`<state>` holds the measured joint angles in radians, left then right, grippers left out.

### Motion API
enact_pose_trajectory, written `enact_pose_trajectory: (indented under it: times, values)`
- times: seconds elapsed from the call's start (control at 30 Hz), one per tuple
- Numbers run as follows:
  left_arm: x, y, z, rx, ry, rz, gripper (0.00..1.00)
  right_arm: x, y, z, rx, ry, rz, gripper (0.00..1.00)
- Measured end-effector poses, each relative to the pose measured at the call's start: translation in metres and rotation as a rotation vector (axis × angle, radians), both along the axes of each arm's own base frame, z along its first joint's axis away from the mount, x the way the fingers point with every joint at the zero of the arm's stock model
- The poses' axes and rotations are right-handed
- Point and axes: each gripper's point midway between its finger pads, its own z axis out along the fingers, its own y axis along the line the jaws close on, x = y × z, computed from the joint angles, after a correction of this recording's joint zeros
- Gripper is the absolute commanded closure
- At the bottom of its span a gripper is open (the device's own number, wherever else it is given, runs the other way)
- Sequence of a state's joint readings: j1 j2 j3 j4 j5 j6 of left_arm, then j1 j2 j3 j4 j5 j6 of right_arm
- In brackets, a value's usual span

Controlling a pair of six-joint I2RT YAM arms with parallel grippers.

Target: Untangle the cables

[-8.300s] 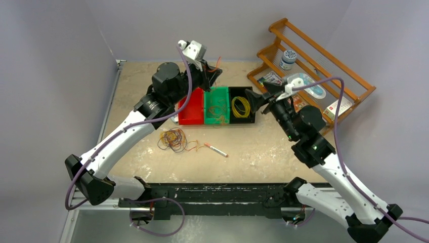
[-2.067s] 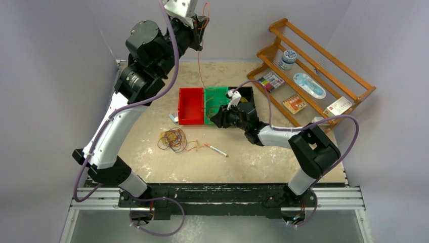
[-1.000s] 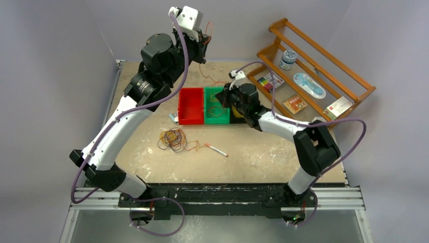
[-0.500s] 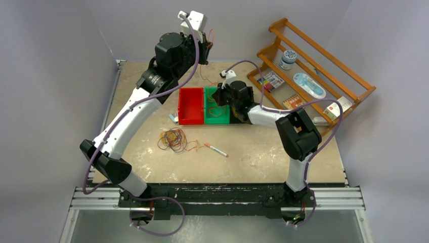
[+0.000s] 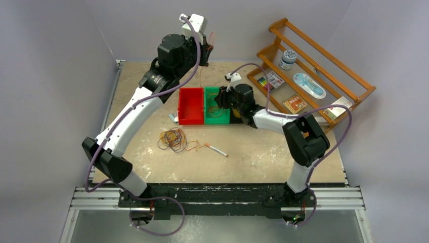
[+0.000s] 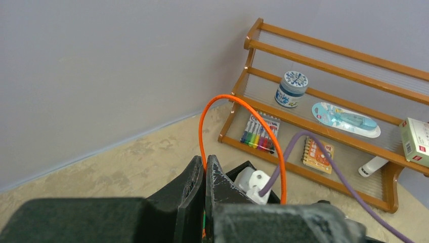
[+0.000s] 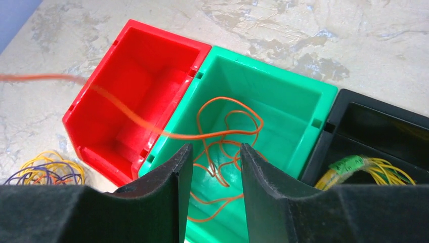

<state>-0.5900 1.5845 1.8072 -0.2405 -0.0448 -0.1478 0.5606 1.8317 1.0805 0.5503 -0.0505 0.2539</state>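
Note:
The cables lie in a loose orange, yellow and dark purple tangle [image 5: 173, 139] on the table, in front of the bins. One orange cable [image 6: 238, 106] is lifted out of it. My left gripper [image 6: 205, 164] is shut on this cable, high over the back of the table [image 5: 206, 49]. The strand runs down into the green bin [image 7: 303, 109], where it lies in loops [image 7: 230, 121]. My right gripper [image 7: 216, 152] hovers just above that bin [image 5: 219, 99]. It is open, with nothing between its fingers.
A red bin [image 5: 190, 106] stands left of the green one. A black bin [image 7: 374, 121] on the right holds coiled yellow cable [image 7: 384, 169]. A pen [image 5: 216, 150] lies near the tangle. A wooden rack [image 5: 313, 76] with small items stands at the back right.
My right gripper has gone from shut to open over the green bin. The left gripper has come lower and a little to the right, still gripping the orange cable.

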Motion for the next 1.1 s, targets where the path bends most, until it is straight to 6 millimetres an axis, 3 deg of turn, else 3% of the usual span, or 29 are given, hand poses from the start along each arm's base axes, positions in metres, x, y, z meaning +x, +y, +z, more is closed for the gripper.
enact_pose_trajectory:
  times: [0.27,0.53,0.77,1.1]
  values:
    - [0.007,-0.006,-0.019,0.020,0.035,-0.011,1.00,-0.028,-0.024,0.031,0.028,-0.045,-0.025,0.56]
    - [0.017,-0.016,-0.043,0.031,0.083,-0.028,1.00,-0.054,-0.057,0.044,0.045,-0.066,-0.104,0.54]
    - [0.026,-0.024,-0.073,0.053,0.133,-0.036,1.00,-0.061,-0.075,0.050,0.045,-0.072,-0.164,0.53]
    - [0.042,-0.038,-0.118,0.090,0.194,-0.050,1.00,-0.065,-0.085,0.053,0.048,-0.079,-0.195,0.52]
